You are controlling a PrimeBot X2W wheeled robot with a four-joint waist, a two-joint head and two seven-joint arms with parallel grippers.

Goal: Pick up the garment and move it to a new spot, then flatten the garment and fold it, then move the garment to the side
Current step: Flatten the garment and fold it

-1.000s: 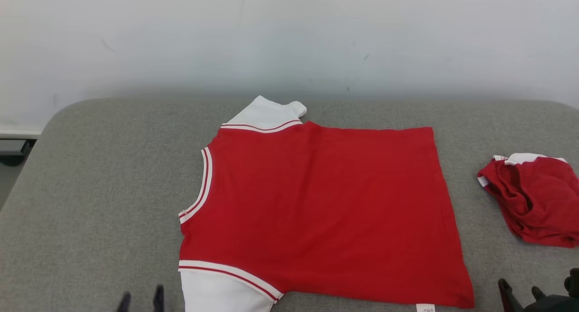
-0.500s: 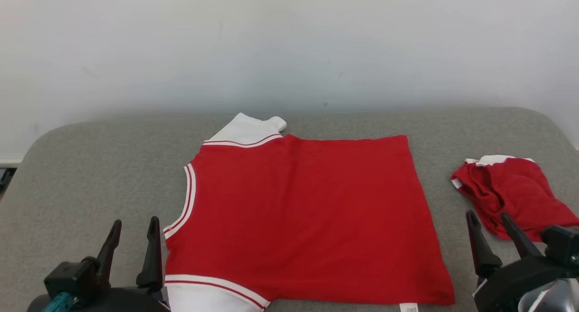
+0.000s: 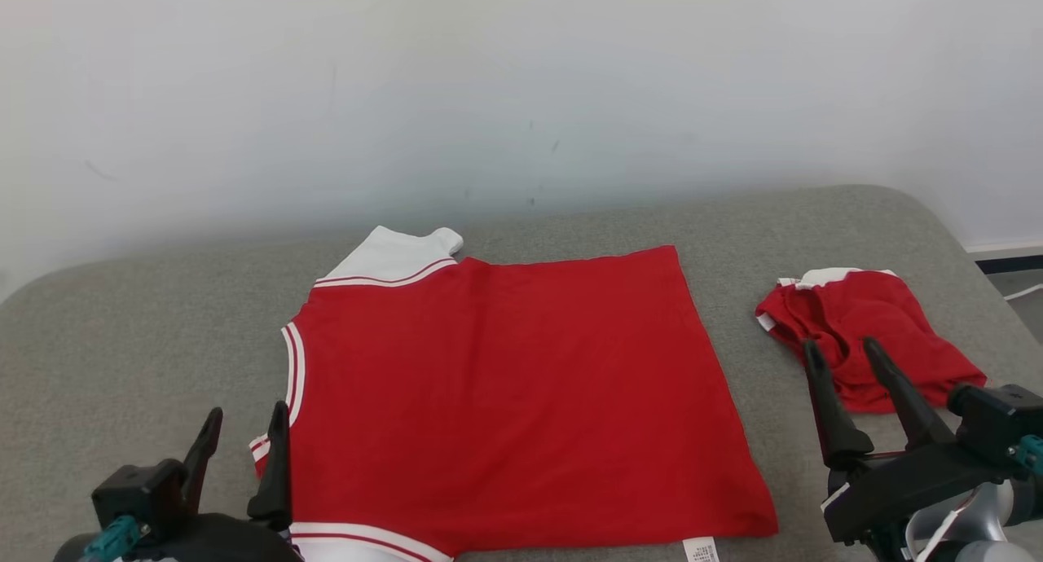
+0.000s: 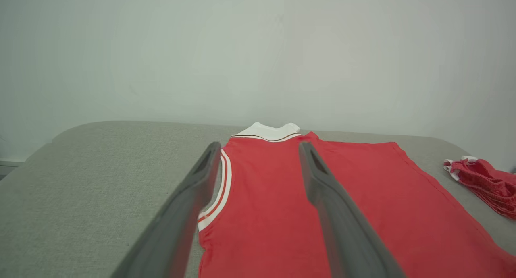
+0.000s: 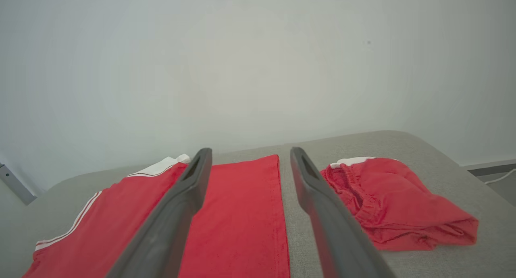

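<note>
The garment [image 3: 505, 383] is a red shirt with white sleeves and white-striped trim. It lies flat in the middle of the grey padded table [image 3: 122, 342], neck to the left, hem to the right. My left gripper [image 3: 247, 413] stands open at the near left, its fingers beside the neck trim and near sleeve. In the left wrist view the garment [image 4: 274, 197] shows between and beyond the open left gripper [image 4: 259, 147]. My right gripper [image 3: 839, 346] is open at the near right, clear of the hem, holding nothing. The right wrist view shows the garment [image 5: 238, 213] past the open right gripper [image 5: 250, 151].
A second red piece of clothing [image 3: 864, 326] with a white waistband lies crumpled at the table's right end, just beyond my right fingers; it shows again [image 5: 395, 205] in the right wrist view. A pale wall backs the table. Floor and a white cable [image 3: 1023, 291] lie past the right edge.
The head camera has turned, shifting the whole picture left. Both grippers have risen into view at the bottom corners, open. The garment and the crumpled piece lie as before.
</note>
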